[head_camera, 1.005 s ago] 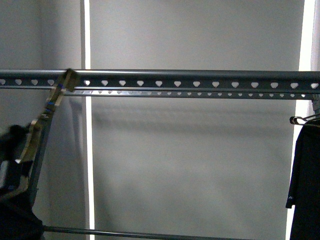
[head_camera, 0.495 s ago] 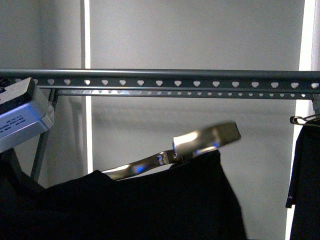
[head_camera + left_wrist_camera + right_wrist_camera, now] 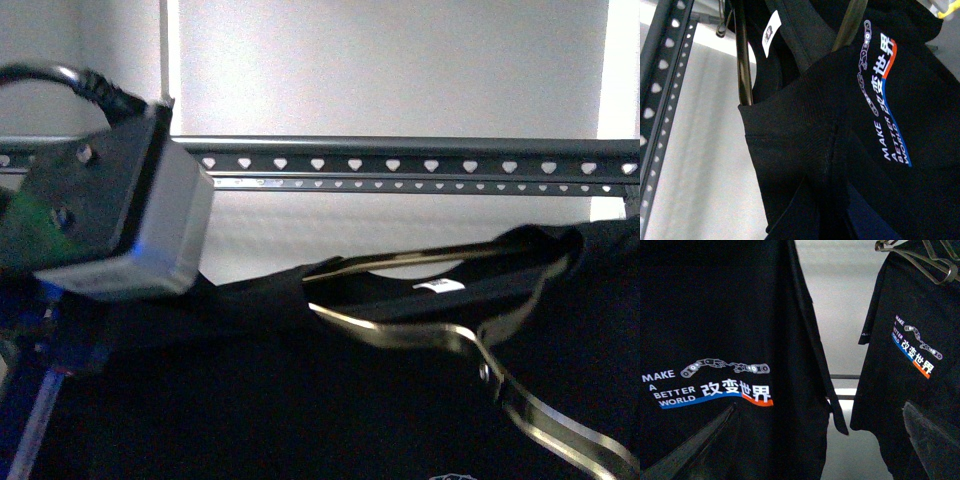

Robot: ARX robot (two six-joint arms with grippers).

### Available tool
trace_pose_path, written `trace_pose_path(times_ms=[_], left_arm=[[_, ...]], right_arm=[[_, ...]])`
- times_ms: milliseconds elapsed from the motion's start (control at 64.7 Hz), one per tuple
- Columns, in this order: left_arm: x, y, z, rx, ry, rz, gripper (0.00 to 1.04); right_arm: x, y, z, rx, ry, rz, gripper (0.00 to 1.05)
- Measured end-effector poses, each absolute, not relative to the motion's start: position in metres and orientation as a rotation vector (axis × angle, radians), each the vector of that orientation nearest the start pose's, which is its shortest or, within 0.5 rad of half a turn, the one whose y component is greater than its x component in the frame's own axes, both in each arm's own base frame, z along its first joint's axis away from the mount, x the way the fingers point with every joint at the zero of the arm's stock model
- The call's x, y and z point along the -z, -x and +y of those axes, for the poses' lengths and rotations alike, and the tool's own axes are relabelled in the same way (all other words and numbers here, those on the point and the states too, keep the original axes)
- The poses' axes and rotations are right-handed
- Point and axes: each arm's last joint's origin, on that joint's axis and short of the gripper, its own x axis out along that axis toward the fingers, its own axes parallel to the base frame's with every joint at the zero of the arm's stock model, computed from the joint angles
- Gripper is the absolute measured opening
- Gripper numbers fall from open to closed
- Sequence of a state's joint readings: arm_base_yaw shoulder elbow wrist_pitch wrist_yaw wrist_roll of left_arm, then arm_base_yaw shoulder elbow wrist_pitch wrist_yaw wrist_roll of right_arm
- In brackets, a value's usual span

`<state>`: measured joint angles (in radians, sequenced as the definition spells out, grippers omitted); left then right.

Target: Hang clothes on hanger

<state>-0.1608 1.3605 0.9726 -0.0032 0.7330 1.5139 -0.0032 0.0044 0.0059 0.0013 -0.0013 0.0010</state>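
The clothes, a black T-shirt with a white neck label and a shiny metal hanger through the neck, fill the lower front view just below the hanger rail with heart-shaped holes. My left gripper is shut on the shirt's fabric below the collar; the chest print and the rail show beside it. My left wrist housing is at the left. My right gripper is open and empty, with the printed shirt in front of it.
A second black T-shirt with the same print hangs on its own metal hanger at the right of the right wrist view. A grey wall with bright vertical strips is behind the rail. A lower crossbar shows between the shirts.
My left arm has risen and moved right with the T-shirt. The shirt and its metal hanger now fill the lower front view and cover the garment that hung at the right.
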Motion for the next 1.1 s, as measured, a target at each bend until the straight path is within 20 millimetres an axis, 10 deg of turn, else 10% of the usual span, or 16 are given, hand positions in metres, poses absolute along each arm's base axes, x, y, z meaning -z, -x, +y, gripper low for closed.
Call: trace_pose_path(times_ms=[371,526,742,1097], left_arm=[[-0.273,-0.304,-0.067,0.970,-1.517,-0.429,0.04],[-0.273,-0.304,-0.066,0.963,-1.531,-0.427,0.04],[-0.273,-0.304,-0.066,0.961,-1.536,-0.429,0.04],[-0.273,-0.304,-0.066,0.965,-1.533,-0.434,0.04]], right_arm=[[-0.165,-0.098,0.000,0.001,-0.001,-0.001,0.97],[-0.169,-0.102,-0.005,-0.389,0.049,0.180,0.97],[-0.229,-0.116,-0.009,-0.547,0.595,-0.187,0.97],[-0.239,-0.177,-0.009,-0.567,1.229,-0.353,0.97]])
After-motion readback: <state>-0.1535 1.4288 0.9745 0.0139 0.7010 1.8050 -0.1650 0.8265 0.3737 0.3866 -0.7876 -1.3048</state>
